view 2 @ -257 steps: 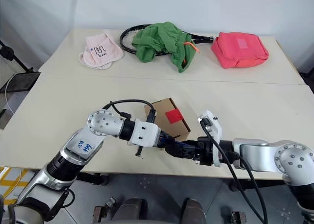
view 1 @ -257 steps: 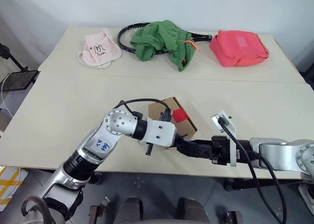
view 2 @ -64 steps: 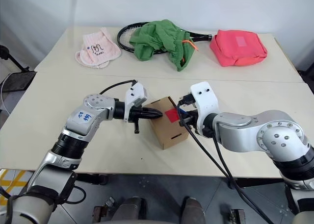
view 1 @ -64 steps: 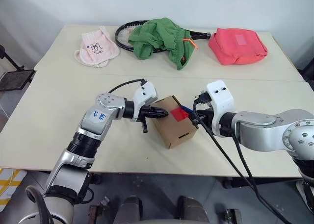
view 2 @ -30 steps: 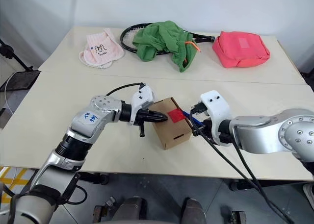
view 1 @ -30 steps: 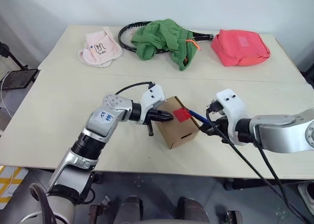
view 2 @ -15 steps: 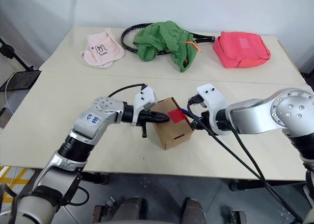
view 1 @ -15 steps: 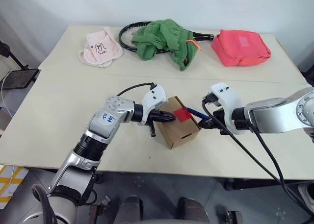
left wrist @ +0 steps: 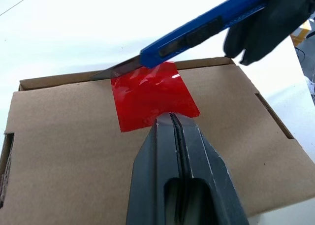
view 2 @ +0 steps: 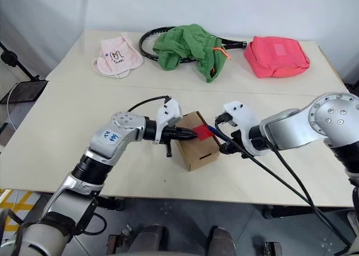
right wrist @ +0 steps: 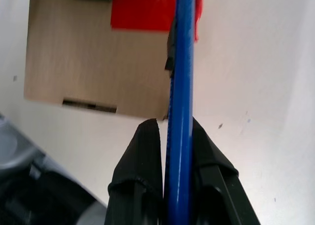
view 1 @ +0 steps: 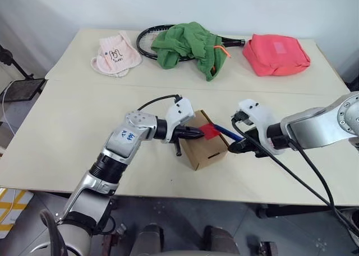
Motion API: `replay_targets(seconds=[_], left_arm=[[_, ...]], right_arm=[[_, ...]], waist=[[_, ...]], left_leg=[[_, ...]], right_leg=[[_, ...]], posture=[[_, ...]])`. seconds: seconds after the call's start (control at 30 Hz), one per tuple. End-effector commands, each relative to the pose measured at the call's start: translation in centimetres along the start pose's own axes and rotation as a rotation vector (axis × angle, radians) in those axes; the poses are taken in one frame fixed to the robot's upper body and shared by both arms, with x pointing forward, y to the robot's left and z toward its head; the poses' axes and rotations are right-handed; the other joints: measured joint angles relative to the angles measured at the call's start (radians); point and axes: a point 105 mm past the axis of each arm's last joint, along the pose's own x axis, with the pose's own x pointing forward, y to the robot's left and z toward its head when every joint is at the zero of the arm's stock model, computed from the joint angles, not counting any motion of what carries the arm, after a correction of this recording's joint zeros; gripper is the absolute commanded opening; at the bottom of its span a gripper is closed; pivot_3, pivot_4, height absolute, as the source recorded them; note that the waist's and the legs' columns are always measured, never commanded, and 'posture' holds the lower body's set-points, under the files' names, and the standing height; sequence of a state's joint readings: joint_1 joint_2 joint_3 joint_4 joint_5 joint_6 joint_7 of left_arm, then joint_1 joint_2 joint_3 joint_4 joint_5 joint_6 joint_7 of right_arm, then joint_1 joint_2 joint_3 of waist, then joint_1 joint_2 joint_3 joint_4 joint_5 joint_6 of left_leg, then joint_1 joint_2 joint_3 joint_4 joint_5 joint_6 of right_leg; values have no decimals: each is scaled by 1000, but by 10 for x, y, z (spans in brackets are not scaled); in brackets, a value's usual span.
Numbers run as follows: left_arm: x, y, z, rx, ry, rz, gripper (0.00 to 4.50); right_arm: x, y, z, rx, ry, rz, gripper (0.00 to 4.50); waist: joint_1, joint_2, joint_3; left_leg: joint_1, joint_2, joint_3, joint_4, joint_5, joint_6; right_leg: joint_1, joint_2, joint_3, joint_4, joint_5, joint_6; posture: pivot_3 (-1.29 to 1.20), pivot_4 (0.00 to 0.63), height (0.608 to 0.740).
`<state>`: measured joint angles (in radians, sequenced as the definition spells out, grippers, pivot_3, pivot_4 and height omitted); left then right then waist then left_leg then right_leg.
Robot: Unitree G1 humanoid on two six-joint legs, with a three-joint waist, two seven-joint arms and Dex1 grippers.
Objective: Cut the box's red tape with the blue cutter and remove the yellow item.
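The brown box (view 1: 203,145) sits tilted near the table's front edge, with the red tape (left wrist: 152,94) across its top flap seam. My left gripper (left wrist: 171,115) is shut, and its tips press on the near edge of the tape. My right gripper (right wrist: 172,126) is shut on the blue cutter (right wrist: 181,77), to the right of the box. The cutter's (left wrist: 206,30) blade reaches the tape's far edge at the box rim. The yellow item is in view at the lower left.
Along the table's far side lie a pink cloth (view 1: 115,54), a black racket (view 1: 146,42) under a green garment (view 1: 188,43), and a pink-red bag (view 1: 275,54). The table's front edge (view 1: 224,195) runs just in front of the box.
My right wrist has tipped further down while the cutter's tip stays at the tape. The left gripper keeps its place on the box top.
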<state>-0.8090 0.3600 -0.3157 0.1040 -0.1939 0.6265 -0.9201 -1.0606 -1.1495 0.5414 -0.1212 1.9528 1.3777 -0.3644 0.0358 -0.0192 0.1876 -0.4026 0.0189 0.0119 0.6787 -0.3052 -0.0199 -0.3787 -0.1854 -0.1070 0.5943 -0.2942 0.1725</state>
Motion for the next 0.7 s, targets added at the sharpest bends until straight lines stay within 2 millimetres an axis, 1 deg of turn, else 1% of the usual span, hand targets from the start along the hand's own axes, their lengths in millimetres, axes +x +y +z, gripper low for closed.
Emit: replay_targets(seconds=[0.03,0.23,0.43,0.57,0.7], left_arm=[[12,-7,-38,-84,119,-18,7],[16,-7,-37,-86,106,-18,7],[14,-7,-38,-93,103,-13,7],[14,-7,-39,-98,100,-7,7],[13,-7,-39,-100,98,-3,7]], right_arm=[[-9,3,2,-19,36,34,207],[-17,3,7,-30,112,57,207],[-18,3,15,-29,133,53,207],[-16,4,17,-37,136,48,207],[-10,2,21,-24,94,27,207]], waist=[[0,1,0],[1,1,-1],[2,1,-1],[1,1,-1],[1,1,-1]], left_leg=[[0,0,0,0,0,0],[0,0,0,0,-1,0],[0,0,0,1,-1,0],[0,0,0,1,-1,0],[0,0,0,1,-1,0]], right_leg=[[0,0,0,0,0,0],[0,0,0,0,0,0],[0,0,0,0,0,0],[0,0,0,0,0,0],[0,0,0,0,0,0]], posture=[[0,150,740],[0,150,740],[0,150,740],[0,150,740],[0,150,740]])
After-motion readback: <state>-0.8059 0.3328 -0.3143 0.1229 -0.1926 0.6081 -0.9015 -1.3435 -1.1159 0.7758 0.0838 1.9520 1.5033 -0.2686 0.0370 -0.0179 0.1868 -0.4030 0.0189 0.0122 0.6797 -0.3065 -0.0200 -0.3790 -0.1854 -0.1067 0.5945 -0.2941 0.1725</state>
